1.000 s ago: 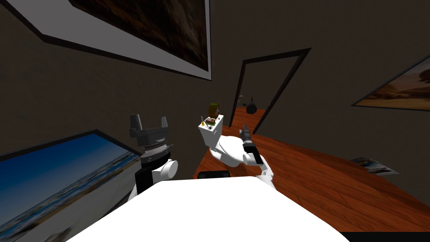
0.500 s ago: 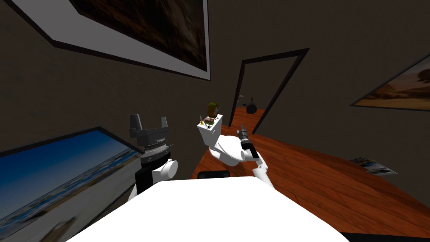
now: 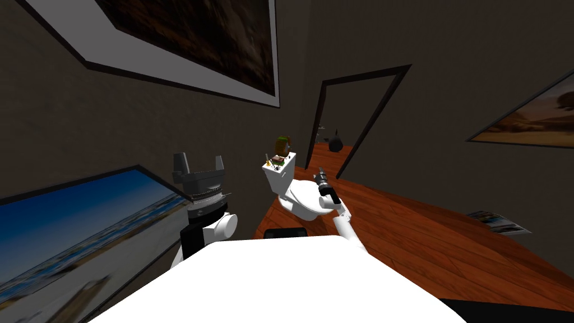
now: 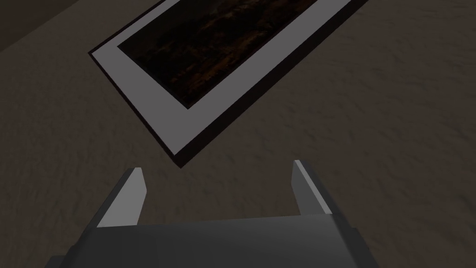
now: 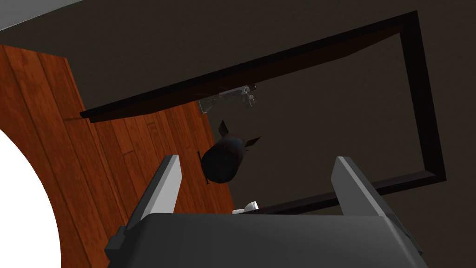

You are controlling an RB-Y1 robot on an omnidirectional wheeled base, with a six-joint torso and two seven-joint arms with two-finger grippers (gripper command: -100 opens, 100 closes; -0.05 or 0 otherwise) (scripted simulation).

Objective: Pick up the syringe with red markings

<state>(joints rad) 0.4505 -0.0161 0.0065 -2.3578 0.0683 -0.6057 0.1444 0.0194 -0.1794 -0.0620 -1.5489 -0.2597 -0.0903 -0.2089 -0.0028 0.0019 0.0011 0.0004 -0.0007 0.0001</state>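
Head view puts a cluster of small things on the flat lid of a white toilet tank; the syringe with red markings cannot be told apart among them, as they are too small. A round green and brown object stands at the far end of the same lid. In front of the tank lies the white toilet bowl on a reddish brown plank floor. The right gripper hangs over the bowl's right side, near the tank but apart from the things on its lid. In the right wrist view the right gripper has its two light grey fingers spread wide with nothing between them, and it points at a black-framed doorway. There a dark rounded object with small fins sits on the planks, and the bowl's white curve shows beside one finger. A few flat printed sheets lie on the floor far to the right. The left gripper is raised at the robot's left, well apart from the toilet, and the left wrist view shows its fingers spread and empty
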